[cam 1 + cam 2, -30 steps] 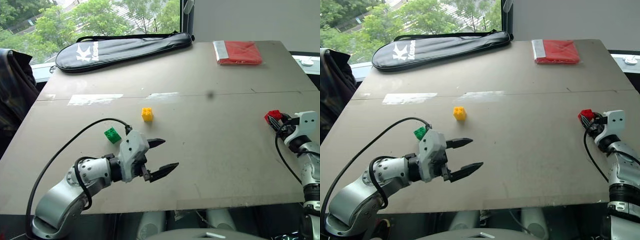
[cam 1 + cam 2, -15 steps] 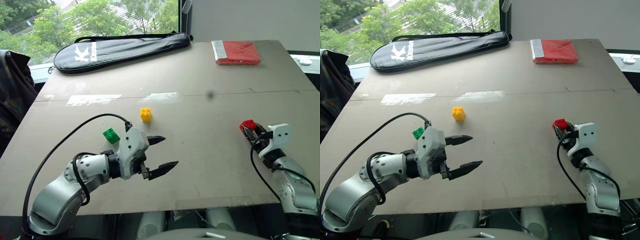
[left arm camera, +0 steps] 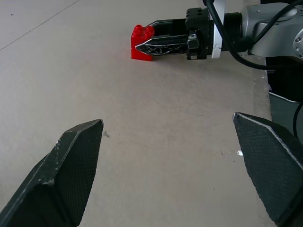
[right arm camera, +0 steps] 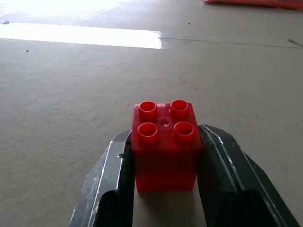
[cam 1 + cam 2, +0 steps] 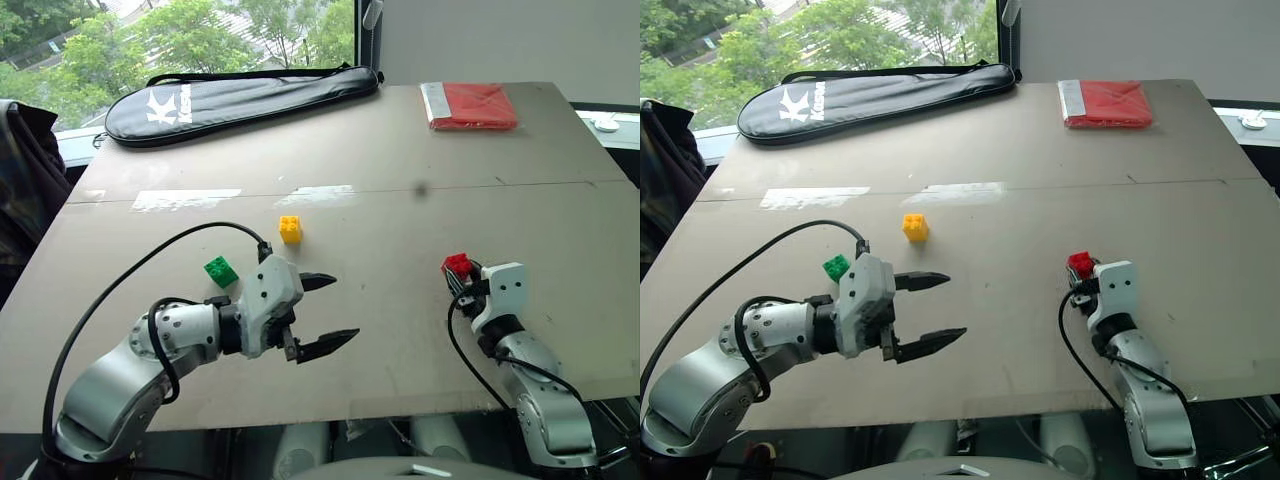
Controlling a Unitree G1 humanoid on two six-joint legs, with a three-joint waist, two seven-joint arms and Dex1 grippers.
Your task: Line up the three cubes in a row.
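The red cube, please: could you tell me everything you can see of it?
The red cube is a small glossy plastic brick with four round studs on top. It sits upright and square between the two black fingers of the right gripper, which press its two sides. It is low at the tabletop, right of the yellow and green bricks.

Red brick [image 4: 165, 144] glossy plastic; table [image 5: 400, 150] matt, smooth

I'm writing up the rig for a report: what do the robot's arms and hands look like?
Both arms are silver-grey metal with rounded joint housings and black rings at the joints. A loose black cable loops along each arm. The left hand has a white housing and two black pointed fingers with textured pads. The right hand also has a white housing; its black fingers show a lattice pattern.
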